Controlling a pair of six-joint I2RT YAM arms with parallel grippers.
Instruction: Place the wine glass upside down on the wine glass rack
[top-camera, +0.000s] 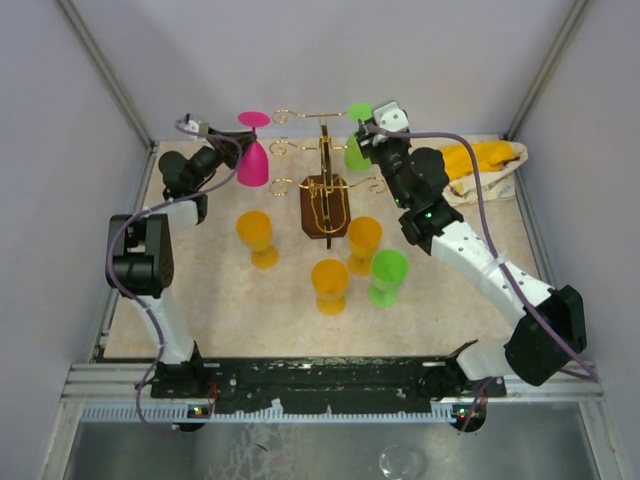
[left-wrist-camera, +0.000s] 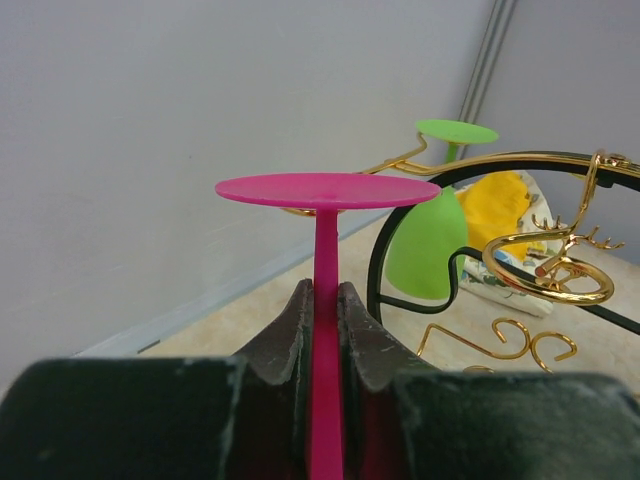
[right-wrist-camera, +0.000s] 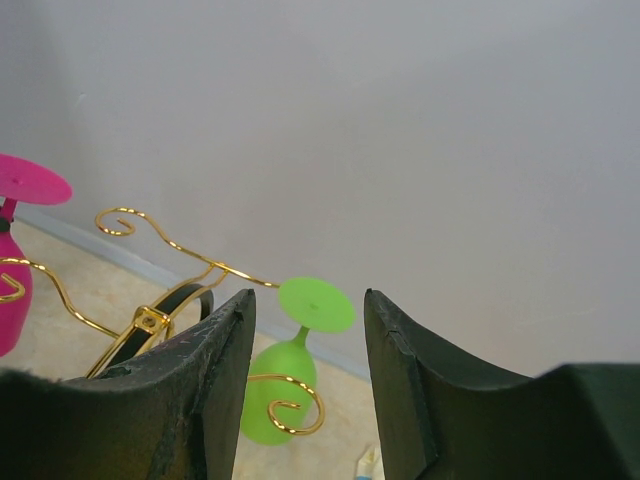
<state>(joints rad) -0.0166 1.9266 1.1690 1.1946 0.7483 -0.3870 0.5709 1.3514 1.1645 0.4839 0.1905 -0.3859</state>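
The gold wire wine glass rack (top-camera: 325, 160) stands on its dark wooden base (top-camera: 325, 208) mid-table. My left gripper (top-camera: 233, 150) is shut on the stem of a pink wine glass (top-camera: 252, 160), held upside down just left of the rack's left arms; in the left wrist view the stem (left-wrist-camera: 326, 300) sits between the fingers, foot on top. A green wine glass (top-camera: 358, 140) hangs upside down on a far right arm, also in the right wrist view (right-wrist-camera: 290, 375). My right gripper (top-camera: 372, 135) is open and empty just beside it.
Three orange glasses (top-camera: 256, 236), (top-camera: 330, 284), (top-camera: 363, 243) and a green glass (top-camera: 387, 276) stand upright in front of the rack. A yellow and white cloth bag (top-camera: 480, 168) lies at the far right. Grey walls enclose the table.
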